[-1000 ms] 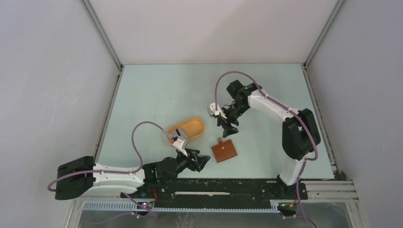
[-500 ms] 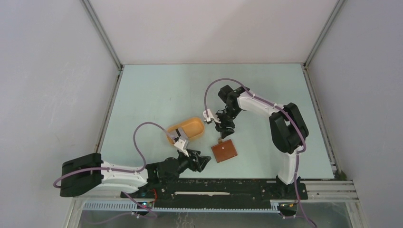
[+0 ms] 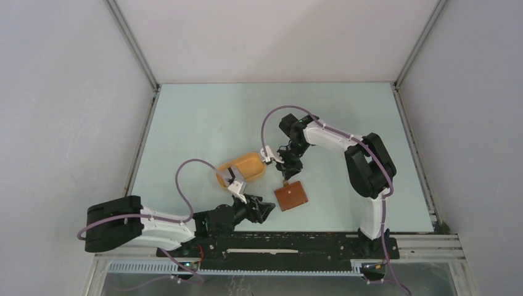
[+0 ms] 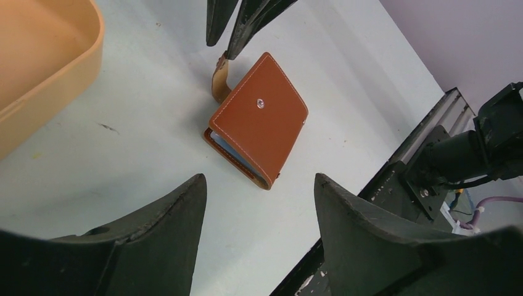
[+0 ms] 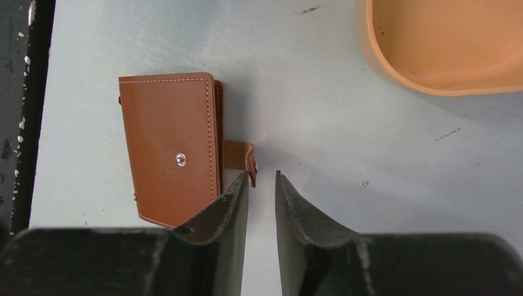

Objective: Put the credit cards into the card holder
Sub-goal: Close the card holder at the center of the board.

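At the far-side strap of the closed card holder, the right gripper has swung in, jaws narrowed to a slim empty gap, while the left gripper waits spread on the card holder's near side, so pulling it open looks next.

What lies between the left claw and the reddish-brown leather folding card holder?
Nothing but bare pale-green table. The left wrist view shows a clear strip between the open left claw and the reddish-brown leather folding card holder.

Right hand and tray crowd the card holder on one side.
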Robot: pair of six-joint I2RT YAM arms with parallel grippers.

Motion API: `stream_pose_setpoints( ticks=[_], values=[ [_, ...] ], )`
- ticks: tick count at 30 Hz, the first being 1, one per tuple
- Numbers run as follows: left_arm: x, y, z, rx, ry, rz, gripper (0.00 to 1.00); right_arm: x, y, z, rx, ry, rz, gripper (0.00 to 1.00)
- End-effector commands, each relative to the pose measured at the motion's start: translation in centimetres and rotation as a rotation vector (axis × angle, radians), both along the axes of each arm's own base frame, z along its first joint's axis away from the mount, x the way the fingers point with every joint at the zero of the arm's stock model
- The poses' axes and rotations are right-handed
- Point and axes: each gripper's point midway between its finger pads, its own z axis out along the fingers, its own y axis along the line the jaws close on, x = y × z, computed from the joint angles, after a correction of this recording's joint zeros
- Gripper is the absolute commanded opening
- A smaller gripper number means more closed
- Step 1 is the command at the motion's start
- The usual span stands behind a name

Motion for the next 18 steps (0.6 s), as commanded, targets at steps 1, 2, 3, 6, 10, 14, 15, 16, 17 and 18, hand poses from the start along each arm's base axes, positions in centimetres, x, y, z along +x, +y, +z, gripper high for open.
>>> stream_pose_setpoints(
  ticks=[1, 2, 3, 6, 10, 14, 15, 16, 17, 18],
  values=[
    [0.3, -0.2, 1.0, -0.057, 0.000, 0.015, 0.69, -0.2, 0.5, 0.5, 0.015, 0.003, 0.027, 0.28],
    [0.4, -0.2, 1.0, -0.059, 0.001, 0.017, 0.69, -0.3, 0.5, 0.5, 0.017, 0.004, 0.032, 0.27],
    [0.4, -0.2, 1.1, -0.063, 0.002, 0.017, 0.69, -0.4, 0.5, 0.5, 0.018, 0.006, 0.035, 0.25],
    [0.3, -0.4, 1.2, -0.077, 0.007, 0.011, 0.69, -0.5, 0.5, 0.6, 0.020, 0.011, 0.041, 0.17],
    [0.3, -0.9, 1.6, -0.122, 0.025, 0.003, 0.69, -0.9, 0.5, 0.7, 0.028, 0.018, 0.050, 0.08],
    [0.2, -1.5, 2.5, -0.207, 0.047, -0.022, 0.63, -1.3, 0.3, 1.2, 0.038, 0.019, 0.051, 0.00],
    [0.2, -1.6, 2.6, -0.228, 0.055, -0.026, 0.61, -1.4, 0.3, 1.4, 0.044, 0.018, 0.051, 0.00],
    [0.4, -1.8, 2.8, -0.250, 0.062, -0.027, 0.59, -1.5, 0.3, 1.5, 0.050, 0.016, 0.049, 0.00],
    [0.4, -2.0, 2.9, -0.266, 0.071, -0.033, 0.55, -1.5, 0.3, 1.7, 0.055, 0.016, 0.044, 0.00],
    [0.6, -2.2, 2.8, -0.278, 0.084, -0.034, 0.50, -1.6, 0.2, 1.8, 0.059, 0.012, 0.040, 0.00]
  ],
)
